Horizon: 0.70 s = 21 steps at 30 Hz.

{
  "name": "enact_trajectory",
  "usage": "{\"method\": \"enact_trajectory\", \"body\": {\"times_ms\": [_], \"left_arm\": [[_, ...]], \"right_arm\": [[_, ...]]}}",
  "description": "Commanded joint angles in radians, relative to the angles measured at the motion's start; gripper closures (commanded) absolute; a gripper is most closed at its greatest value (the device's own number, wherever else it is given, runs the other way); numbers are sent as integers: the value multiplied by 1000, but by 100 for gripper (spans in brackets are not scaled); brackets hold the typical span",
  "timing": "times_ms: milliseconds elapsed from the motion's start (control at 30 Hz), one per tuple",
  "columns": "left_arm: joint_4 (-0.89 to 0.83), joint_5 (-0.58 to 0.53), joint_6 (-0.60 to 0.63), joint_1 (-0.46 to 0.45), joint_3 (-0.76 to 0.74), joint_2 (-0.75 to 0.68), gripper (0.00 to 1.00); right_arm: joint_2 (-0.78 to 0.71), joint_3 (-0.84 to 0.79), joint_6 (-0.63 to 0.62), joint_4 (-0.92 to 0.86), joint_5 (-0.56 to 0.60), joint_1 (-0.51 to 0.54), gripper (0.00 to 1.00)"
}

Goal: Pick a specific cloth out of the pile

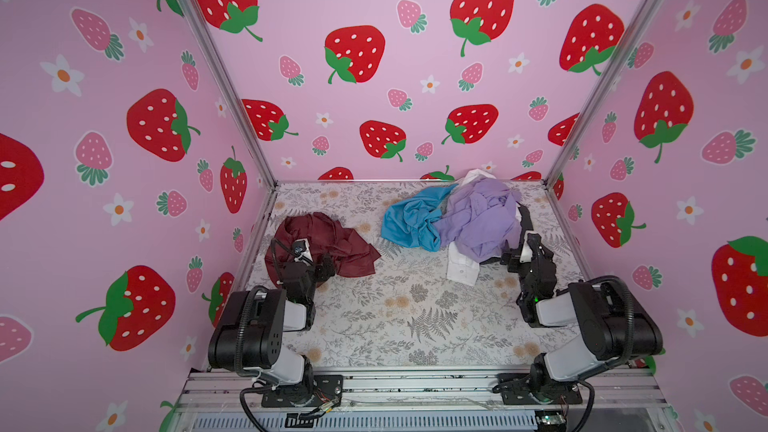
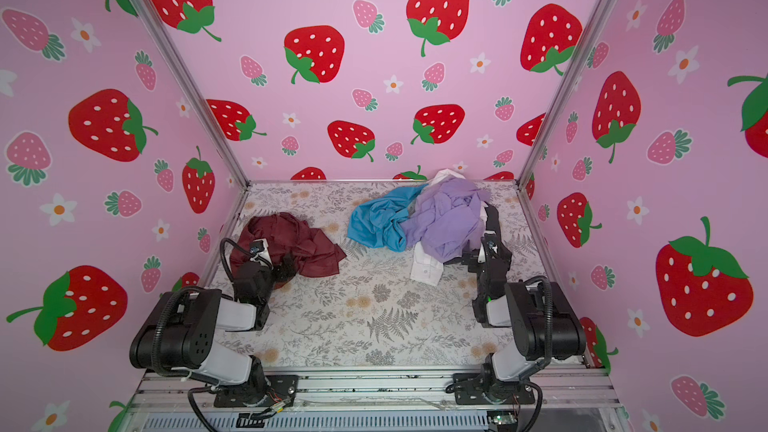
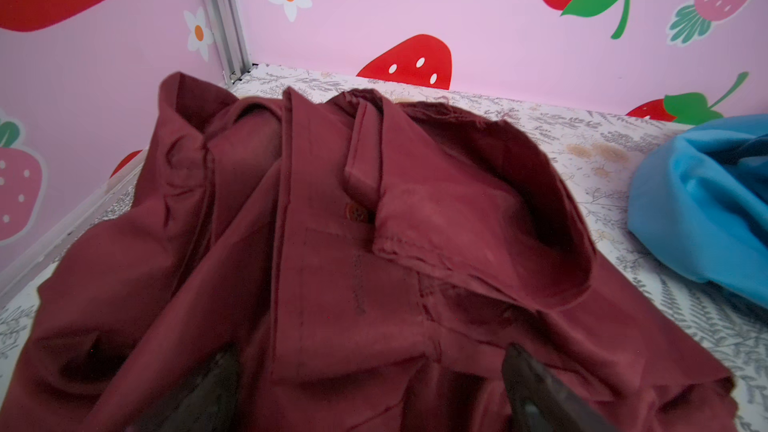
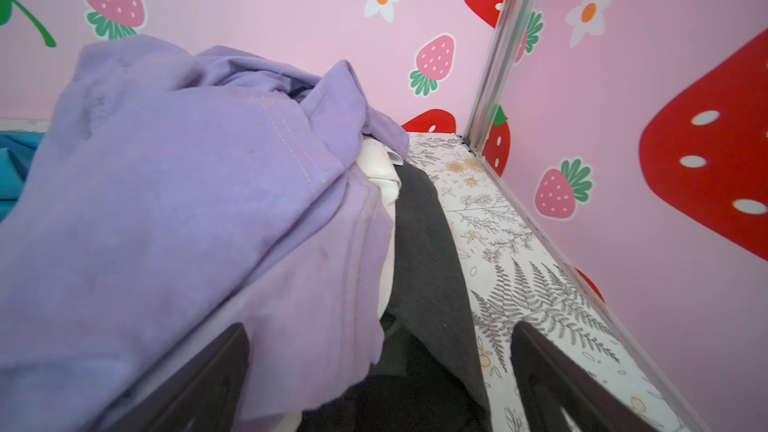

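Observation:
The maroon cloth [image 1: 332, 243] [image 2: 303, 243] lies crumpled by itself at the left of the table, apart from the pile [image 1: 469, 222] [image 2: 436, 218]. My left gripper [image 1: 327, 267] [image 2: 286, 268] [image 3: 374, 388] rests low on the cloth's near edge. It is open, and the maroon fabric [image 3: 332, 243] lies between its spread fingers. My right gripper [image 1: 512, 258] [image 2: 473, 258] [image 4: 376, 380] is open at the pile's near right edge. Its jaws stand wide over lavender fabric [image 4: 187, 184] and black fabric [image 4: 419, 243].
The pile holds a bright blue cloth [image 1: 409, 222] [image 3: 706, 201], a lavender one [image 1: 482, 218], a white shirt [image 1: 461, 268] and a black piece [image 1: 525, 218]. Pink strawberry walls close in the floral table [image 1: 407, 309] on three sides, with metal corner posts [image 4: 498, 56] at the back.

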Motion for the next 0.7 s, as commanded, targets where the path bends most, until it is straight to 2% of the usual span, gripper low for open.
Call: {"method": "enact_trajectory", "body": {"times_ms": [0,67,133,667], "left_arm": [[-118,88,1,10,106,7,1],[-248,109,19,6,174,14,1],[-275,89,36,-13,188,15,1],[-296,57,47,-31,200,15,1]], "right_arm": [[7,17,-25,-26,-52,-10,0],[7,17,-25,-28,-53,-9,0],[8,16,-25,-29,-54,-9,0],[4,14,-25,-25,-55,-11,0]]}}
